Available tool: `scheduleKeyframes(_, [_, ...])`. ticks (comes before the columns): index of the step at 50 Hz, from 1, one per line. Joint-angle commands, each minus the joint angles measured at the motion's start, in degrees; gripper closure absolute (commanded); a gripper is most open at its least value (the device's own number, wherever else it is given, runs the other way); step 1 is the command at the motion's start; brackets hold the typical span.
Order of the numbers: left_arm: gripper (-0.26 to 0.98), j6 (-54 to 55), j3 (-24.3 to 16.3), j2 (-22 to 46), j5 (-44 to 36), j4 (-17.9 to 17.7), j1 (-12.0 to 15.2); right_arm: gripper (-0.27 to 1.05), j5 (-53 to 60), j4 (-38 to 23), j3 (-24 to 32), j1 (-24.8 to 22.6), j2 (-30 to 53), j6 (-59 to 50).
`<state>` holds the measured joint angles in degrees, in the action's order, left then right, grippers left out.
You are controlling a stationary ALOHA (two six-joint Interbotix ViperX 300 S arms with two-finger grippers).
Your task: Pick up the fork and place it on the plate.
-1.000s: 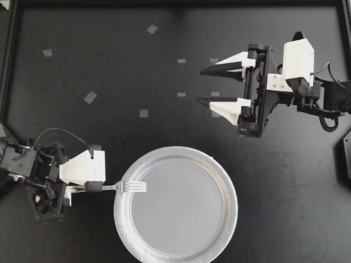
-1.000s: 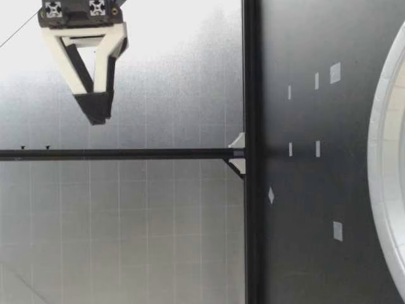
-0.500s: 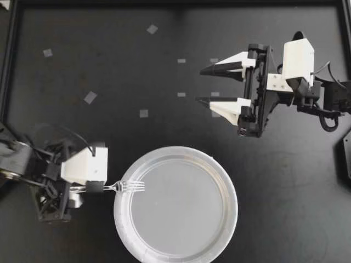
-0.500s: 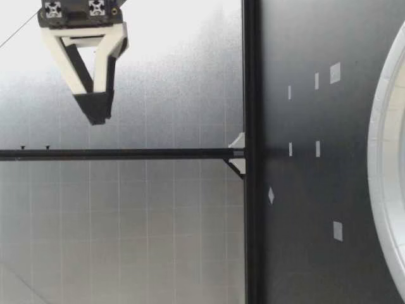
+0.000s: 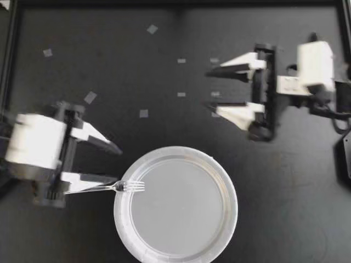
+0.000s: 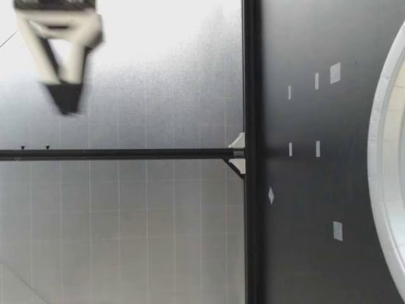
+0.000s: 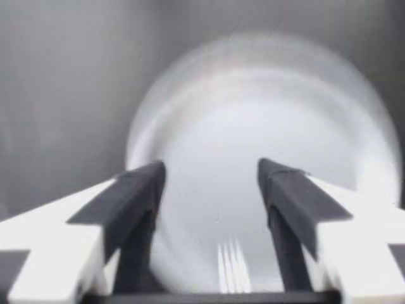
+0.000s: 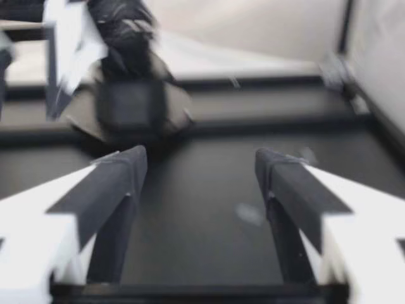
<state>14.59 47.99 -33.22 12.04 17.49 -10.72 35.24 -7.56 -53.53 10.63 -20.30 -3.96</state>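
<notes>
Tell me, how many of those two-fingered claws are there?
2. My left gripper is open beside the plate, high above the fork; my right gripper is open over the table, away from the plate.

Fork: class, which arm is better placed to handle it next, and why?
Left. My left gripper is open high above the fork, whose tines rest on the plate; my right gripper is open, far off.
</notes>
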Motion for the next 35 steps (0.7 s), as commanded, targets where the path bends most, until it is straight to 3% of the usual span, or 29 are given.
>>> scheduleKeyframes(1, [0.16,0.18,2.9,-2.64,-8.17,0.26,3.78,0.11,0.35,-0.09,-0.7,-0.79,-3.52,0.09])
scheduleKeyframes(10, [0.16,0.18,11.6,-5.62,-21.45,-1.14,11.51,0.11,0.97,-0.18,-4.48,-2.29,-7.38,0.35])
scheduleKeyframes(18, [0.16,-0.18,15.73,-6.42,-29.71,-1.49,14.77,0.11,1.67,-0.18,-5.63,-2.9,-6.94,0.26])
scheduleKeyframes(26, [0.16,-0.09,15.64,-6.59,-25.14,-1.49,14.94,0.11,-5.54,-0.18,-4.22,-2.9,-7.73,0.53])
scheduleKeyframes(35, [0.16,-0.97,12.48,-10.55,-9.58,-1.32,14.94,0.11,-30.67,-0.09,-1.05,-3.34,-13.18,0.53])
